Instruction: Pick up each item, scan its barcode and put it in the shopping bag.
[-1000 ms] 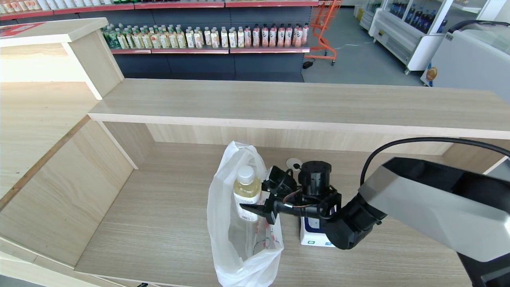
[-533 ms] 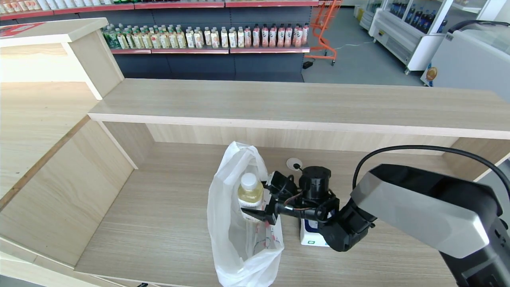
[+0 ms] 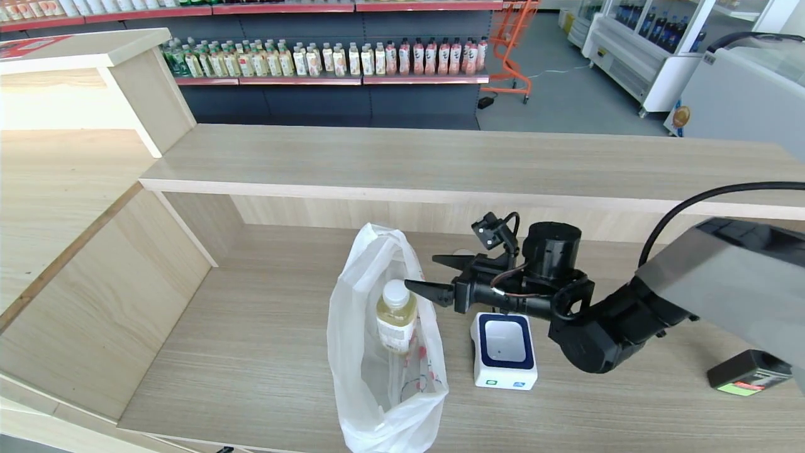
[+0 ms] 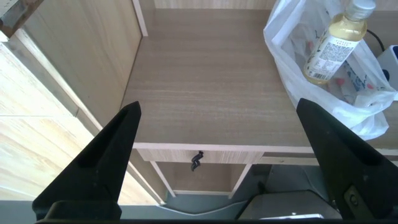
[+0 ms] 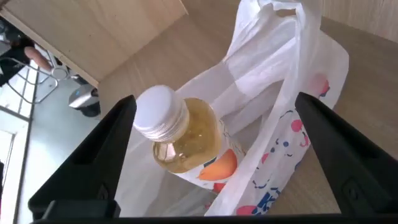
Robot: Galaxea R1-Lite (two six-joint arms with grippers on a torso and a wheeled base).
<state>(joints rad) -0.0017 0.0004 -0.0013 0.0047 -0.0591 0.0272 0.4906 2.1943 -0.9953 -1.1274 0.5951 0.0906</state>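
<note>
A white plastic shopping bag [image 3: 352, 377] stands with its mouth wide on the wooden tabletop [image 3: 251, 352], near the front edge. Inside it sits a drink bottle [image 3: 396, 318] of pale yellow liquid with a white cap, roughly upright and leaning a little against the bag's far wall. The right hand [image 3: 433, 274] hangs just beside the bag's rim, at about 2 o'clock from the bottle's cap. It is released, its two dark fingers spread apart and pointing towards the bag, touching neither bag nor bottle. At 3 o'clock from the bag, just beside it, lies a white barcode scanner [image 3: 503, 343] with a dark blue frame around its window. Well apart from it, also at 3 o'clock, a small dark box [image 3: 748, 372] with a green label rests on the tabletop. The left hand [image 4: 217, 106] hovers above the tabletop's front edge, released too, fingers spread wide and gripping nothing.
</note>
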